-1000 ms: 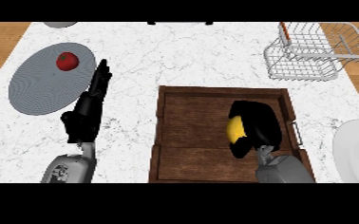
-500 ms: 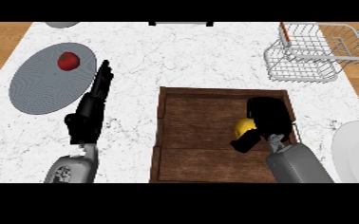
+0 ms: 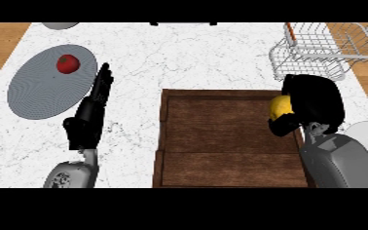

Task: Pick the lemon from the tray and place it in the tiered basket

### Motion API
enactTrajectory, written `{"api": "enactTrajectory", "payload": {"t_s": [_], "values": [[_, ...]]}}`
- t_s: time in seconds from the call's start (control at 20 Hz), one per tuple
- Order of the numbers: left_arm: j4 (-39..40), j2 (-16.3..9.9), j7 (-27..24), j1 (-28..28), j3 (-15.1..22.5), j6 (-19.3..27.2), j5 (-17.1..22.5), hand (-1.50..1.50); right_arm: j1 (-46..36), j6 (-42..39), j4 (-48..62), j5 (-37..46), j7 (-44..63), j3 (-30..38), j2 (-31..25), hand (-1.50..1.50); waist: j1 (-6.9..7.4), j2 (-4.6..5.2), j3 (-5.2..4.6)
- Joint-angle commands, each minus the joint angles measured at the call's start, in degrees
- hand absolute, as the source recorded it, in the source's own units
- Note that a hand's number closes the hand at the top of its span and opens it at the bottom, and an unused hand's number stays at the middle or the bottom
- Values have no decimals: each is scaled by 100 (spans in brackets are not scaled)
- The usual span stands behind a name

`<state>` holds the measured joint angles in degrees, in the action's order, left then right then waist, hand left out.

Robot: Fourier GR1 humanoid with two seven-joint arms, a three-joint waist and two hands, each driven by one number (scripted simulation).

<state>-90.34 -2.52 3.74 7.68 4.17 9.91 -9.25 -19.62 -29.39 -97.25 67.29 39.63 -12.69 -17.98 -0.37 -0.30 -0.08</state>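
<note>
Yellow lemon (image 3: pixel 279 107) in R hand (image 3: pixel 315 102)

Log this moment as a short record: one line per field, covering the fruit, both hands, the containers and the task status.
lemon: held in the right hand, at the tray's right edge
right hand: fingers curled round the lemon
left hand: open, fingers straight, resting on the counter left of the tray
tray: dark wood, nothing else visible in it
tiered basket: white wire, upper right
grey plate: holds a red fruit
status: lemon not yet in basket
</note>
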Motion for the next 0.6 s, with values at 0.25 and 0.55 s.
{"api": "enactTrajectory", "payload": {"t_s": [0.25, 0.55], "values": [[-59, -60, 40, -6, -47, -137, 81, 0, -1291, -1773, -1851, -566, 835, 1056, 13, 150, 4, 2, 2], [83, 195, -248, -116, 136, 83, -122, 0, -2040, -2407, -1621, -1008, 829, 2067, -197, 150, 37, 20, 4]]}}
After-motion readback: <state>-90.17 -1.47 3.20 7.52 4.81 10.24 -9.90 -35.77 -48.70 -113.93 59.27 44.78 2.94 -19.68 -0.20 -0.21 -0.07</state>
